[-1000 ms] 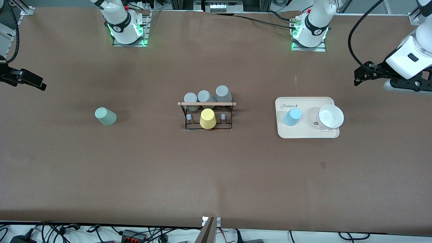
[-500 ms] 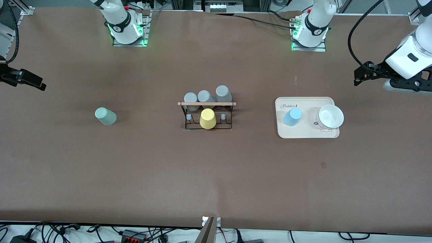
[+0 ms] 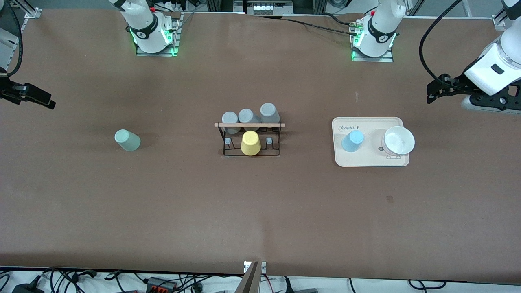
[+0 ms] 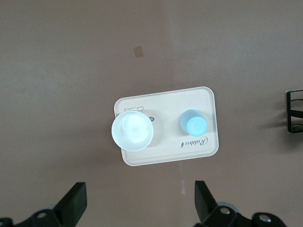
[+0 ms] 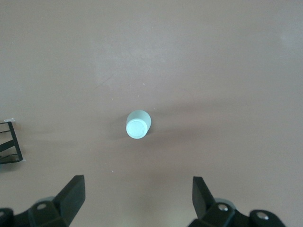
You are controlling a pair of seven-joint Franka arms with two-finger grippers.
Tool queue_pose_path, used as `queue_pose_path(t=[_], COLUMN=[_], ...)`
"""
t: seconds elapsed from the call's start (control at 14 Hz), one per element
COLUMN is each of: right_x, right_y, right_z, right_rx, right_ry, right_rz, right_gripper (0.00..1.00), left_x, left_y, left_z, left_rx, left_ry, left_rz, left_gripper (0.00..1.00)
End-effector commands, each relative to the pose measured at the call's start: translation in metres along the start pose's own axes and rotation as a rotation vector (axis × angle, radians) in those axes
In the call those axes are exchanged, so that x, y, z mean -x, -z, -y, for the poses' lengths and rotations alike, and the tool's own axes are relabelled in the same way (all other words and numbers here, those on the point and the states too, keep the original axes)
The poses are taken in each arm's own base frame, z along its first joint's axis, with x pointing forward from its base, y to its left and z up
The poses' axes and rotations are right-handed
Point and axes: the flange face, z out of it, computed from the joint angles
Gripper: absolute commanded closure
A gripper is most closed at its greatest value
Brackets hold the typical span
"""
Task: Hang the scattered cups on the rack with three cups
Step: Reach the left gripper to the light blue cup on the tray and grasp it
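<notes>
1. Two cups to hang: green cup [image 3: 127, 140] on bare table toward the right arm's end, blue cup [image 3: 352, 141] on the tray [image 3: 370, 162].
2. Right gripper [image 5: 137, 198] and left gripper [image 4: 140, 208]: jaws wide, empty, both high.
3. Drop straight over each cup, grip mid-wall.
4. Aim for the free pegs flanking the yellow cup [image 3: 250, 143] on the rack [image 3: 249, 125].

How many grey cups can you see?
3. All three grey cups sit in a row on the rack, farther from the front camera than the yellow cup. None looks hidden.
</notes>
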Motion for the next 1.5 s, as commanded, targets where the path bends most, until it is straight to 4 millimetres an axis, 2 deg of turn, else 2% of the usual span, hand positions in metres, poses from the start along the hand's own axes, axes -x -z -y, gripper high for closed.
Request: queue_pose_path(t=[0.0, 0.21, 0.36, 0.64, 0.79, 0.86, 1.07, 1.14, 1.21, 1.43], right_x=[0.000, 0.000, 0.000, 0.000, 0.000, 0.000, 0.000, 0.000, 0.000, 0.000], right_y=[0.002, 0.004, 0.003, 0.003, 0.003, 0.004, 0.004, 0.004, 0.004, 0.004], right_z=[-0.004, -0.002, -0.005, -0.005, -0.005, -0.005, -0.004, -0.003, -0.004, -0.005], right_rx=[0.005, 0.005, 0.006, 0.006, 0.004, 0.006, 0.004, 0.004, 0.004, 0.004], right_ry=[0.005, 0.008, 0.008, 0.006, 0.006, 0.006, 0.009, 0.011, 0.008, 0.008], right_rz=[0.008, 0.005, 0.005, 0.005, 0.005, 0.003, 0.003, 0.003, 0.003, 0.003], right_gripper=[0.00, 0.00, 0.00, 0.00, 0.00, 0.00, 0.00, 0.00, 0.00, 0.00], left_x=[0.002, 0.001, -0.001, -0.005, -0.011, -0.015, -0.046, -0.055, -0.059, -0.063], left_y=[0.003, 0.003, -0.006, -0.006, -0.032, -0.044, -0.106, -0.126, -0.136, -0.173], left_z=[-0.001, 0.000, 0.001, 0.002, -0.003, 0.001, 0.007, 0.002, -0.004, -0.049], left_rx=[-0.010, -0.008, -0.008, -0.008, 0.000, 0.004, 0.016, 0.016, 0.013, -0.004], left_ry=[-0.007, -0.006, -0.008, -0.009, -0.019, -0.018, -0.014, -0.012, -0.009, 0.031], left_rz=[0.005, 0.005, 0.038, 0.051, 0.138, 0.177, 0.279, 0.298, 0.290, 0.207], left_gripper=[0.00, 0.00, 0.00, 0.00, 0.00, 0.00, 0.00, 0.00, 0.00, 0.00])
